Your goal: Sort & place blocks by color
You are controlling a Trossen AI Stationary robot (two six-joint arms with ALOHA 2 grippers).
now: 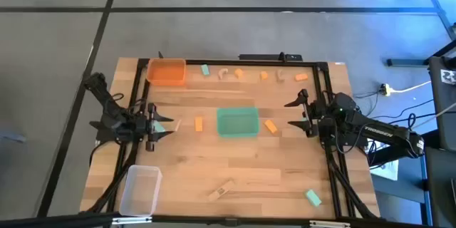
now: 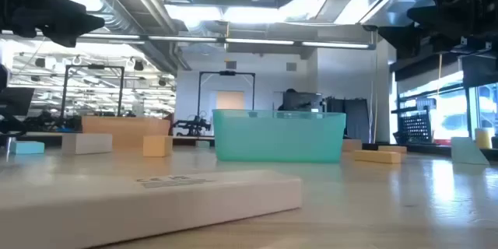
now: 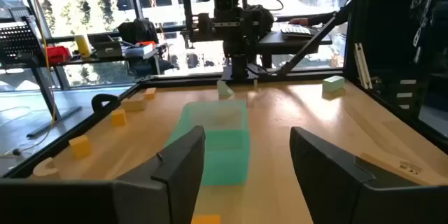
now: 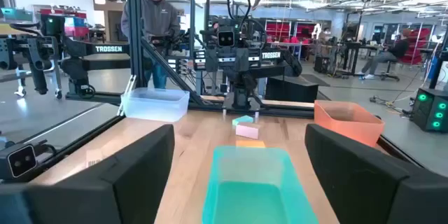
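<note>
Small blocks lie scattered on the wooden table. Orange, mint and pale ones form a row along the far edge. One orange block lies left of the green tray and another right of it. A mint block and a pale one lie on the table under my left gripper, which is open and points at the green tray. My right gripper is open at the table's right and faces the same tray. Neither gripper holds anything.
An orange tray stands at the far left and a clear tray at the near left. A long pale wood block and a mint block lie near the front edge. A person stands beyond the table's left side.
</note>
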